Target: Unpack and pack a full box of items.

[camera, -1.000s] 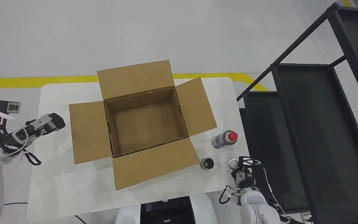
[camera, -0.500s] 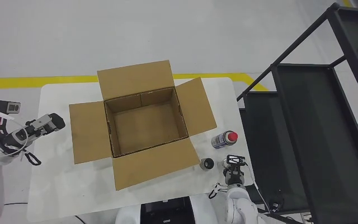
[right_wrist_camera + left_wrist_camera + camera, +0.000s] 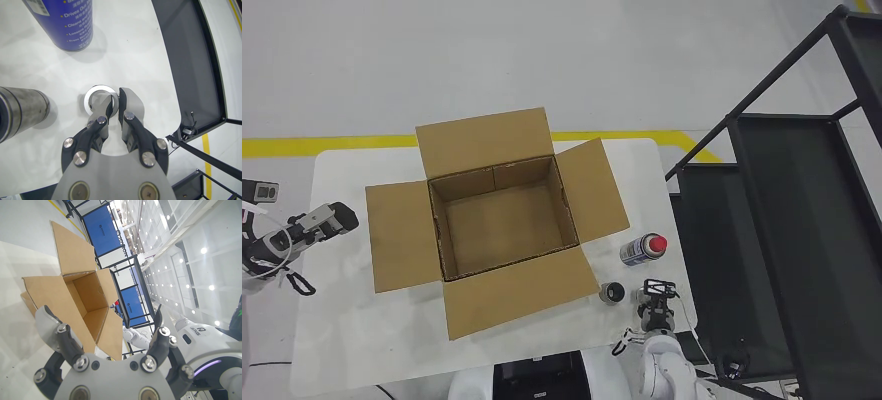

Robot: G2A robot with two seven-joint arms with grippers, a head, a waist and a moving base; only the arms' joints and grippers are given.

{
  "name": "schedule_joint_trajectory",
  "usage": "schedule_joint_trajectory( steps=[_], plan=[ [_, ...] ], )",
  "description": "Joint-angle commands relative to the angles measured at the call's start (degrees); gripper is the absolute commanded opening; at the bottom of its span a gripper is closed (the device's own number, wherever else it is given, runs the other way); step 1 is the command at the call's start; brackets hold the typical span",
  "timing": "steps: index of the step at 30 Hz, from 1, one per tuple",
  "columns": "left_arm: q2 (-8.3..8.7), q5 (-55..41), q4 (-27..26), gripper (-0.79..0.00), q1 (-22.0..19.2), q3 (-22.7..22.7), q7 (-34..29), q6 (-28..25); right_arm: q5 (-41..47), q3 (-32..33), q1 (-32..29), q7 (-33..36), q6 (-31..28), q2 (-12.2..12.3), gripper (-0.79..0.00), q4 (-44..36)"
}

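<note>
- We've got the cardboard box [image 3: 502, 225] sitting open in the middle of the white table [image 3: 342, 320], all four flaps folded outward. We can see its bare brown floor and nothing inside.
- The right gripper [image 3: 115, 103] is down at the table's near right corner, nearly shut and empty, just short of a small metal ring [image 3: 96, 94]. One finger overlaps the ring in view, but neither is around the ring's wall yet. The ring looks flat on the table.
- From the top, that right gripper [image 3: 656, 297] is just beside the box's near right flap corner, close to the table edge.
- Near it, a dark grey metal cylinder [image 3: 20, 111] stands on the table; from above, the cylinder [image 3: 612, 292] is between the gripper and the box's front flap.
- A blue spray can [image 3: 62, 22] with a red cap stands upright a bit farther back. The top view shows the can [image 3: 644, 248] just off the box's right flap.
- The left gripper [image 3: 102, 309] is spread wide with nothing between its fingers, pointing toward the box [image 3: 83, 294] from the side. In the top view, this left gripper [image 3: 327, 220] hangs over the table's left edge, apart from the box's left flap.
- Off to the right, a black metal rack [image 3: 782, 200] stands next to the table, and a yellow floor line [image 3: 342, 145] runs behind it.
</note>
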Motion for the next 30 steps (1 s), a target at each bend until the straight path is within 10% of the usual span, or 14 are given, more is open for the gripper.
schedule_joint_trajectory(
  steps=[1,20,30],
  plan=[
    [0.0,0.0,0.0,0.0,0.0,0.0,0.0,0.0,0.4,0.2,0.2,0.1,0.2,0.0,0.0,0.1],
    [0.0,0.0,0.0,0.0,0.0,0.0,0.0,0.0,9.3,8.7,-14.5,0.9,-10.7,1.2,0.0,-25.6],
    [0.0,0.0,0.0,0.0,0.0,0.0,0.0,0.0,11.3,8.6,-14.5,1.9,-13.7,1.4,0.0,-23.9]
  ],
)
